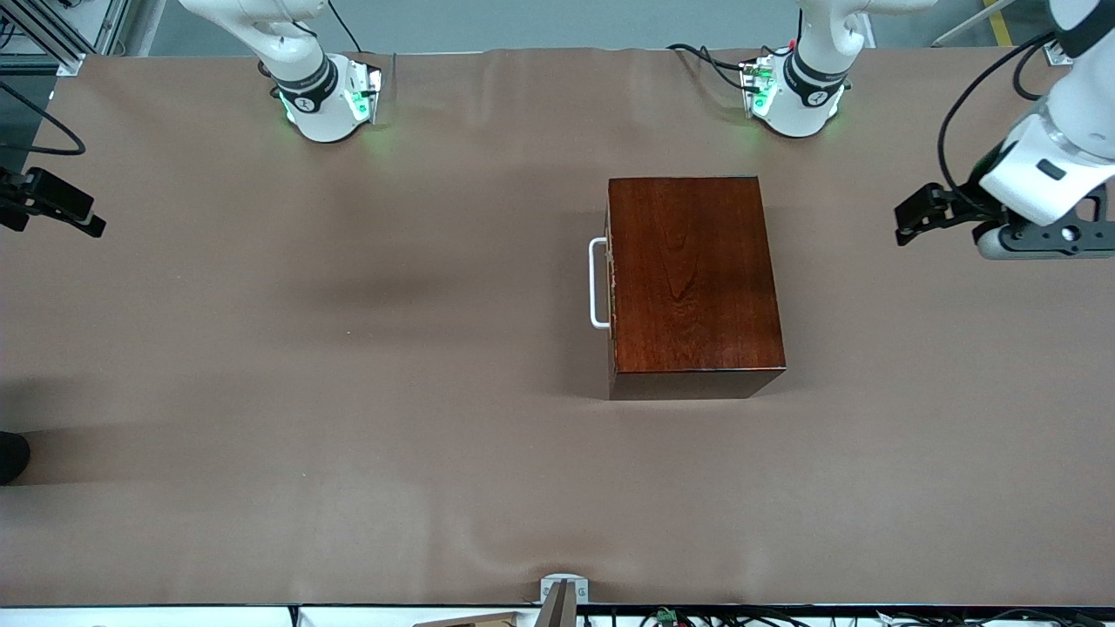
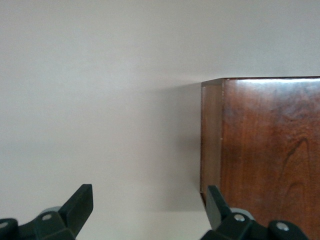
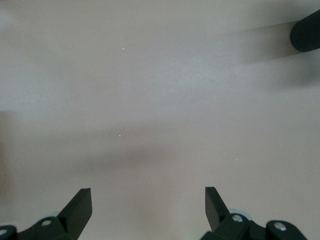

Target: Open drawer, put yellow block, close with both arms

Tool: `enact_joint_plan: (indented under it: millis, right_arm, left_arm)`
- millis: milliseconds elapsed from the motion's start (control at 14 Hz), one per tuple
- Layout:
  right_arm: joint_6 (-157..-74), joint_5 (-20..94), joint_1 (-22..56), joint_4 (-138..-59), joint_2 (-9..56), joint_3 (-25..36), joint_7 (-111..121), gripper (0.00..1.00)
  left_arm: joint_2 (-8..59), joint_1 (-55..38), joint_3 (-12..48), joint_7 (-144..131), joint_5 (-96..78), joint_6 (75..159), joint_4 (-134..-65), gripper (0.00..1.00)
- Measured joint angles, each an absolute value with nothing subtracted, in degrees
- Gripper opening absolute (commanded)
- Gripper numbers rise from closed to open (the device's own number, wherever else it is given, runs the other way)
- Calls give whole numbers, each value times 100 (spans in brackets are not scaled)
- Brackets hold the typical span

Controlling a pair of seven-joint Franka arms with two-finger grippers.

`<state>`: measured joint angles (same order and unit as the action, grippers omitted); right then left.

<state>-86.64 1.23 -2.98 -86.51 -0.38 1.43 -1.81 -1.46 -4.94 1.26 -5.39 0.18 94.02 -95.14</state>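
The glossy mahogany box (image 1: 692, 279) stands on the brown table, and one corner of it shows in the left wrist view (image 2: 270, 150). Its drawer is shut, with the dark front and white U-shaped handle (image 1: 598, 283) facing the right arm's end of the table. The yellow block is not in any view. My left gripper (image 1: 908, 222) hangs open and empty over the table at the left arm's end, apart from the box; its fingers (image 2: 80, 205) are spread wide. My right gripper (image 1: 83, 213) is open and empty over bare table at the right arm's end, its fingers (image 3: 80, 207) also spread wide.
A dark rounded object (image 1: 10, 456) sits at the table's edge at the right arm's end and shows in the right wrist view (image 3: 306, 31). A small grey bracket (image 1: 563, 592) sits at the table edge nearest the front camera. The arm bases (image 1: 331, 100) stand along the table's edge.
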Motion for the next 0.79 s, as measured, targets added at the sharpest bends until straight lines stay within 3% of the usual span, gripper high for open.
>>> enact_joint_plan:
  millis: [786]
  right_arm:
    - [-8664,122,-298,-8651,-38,145,-181,100]
  left_arm:
    - [-130,-443,161,-456,16,9476,-9511,100]
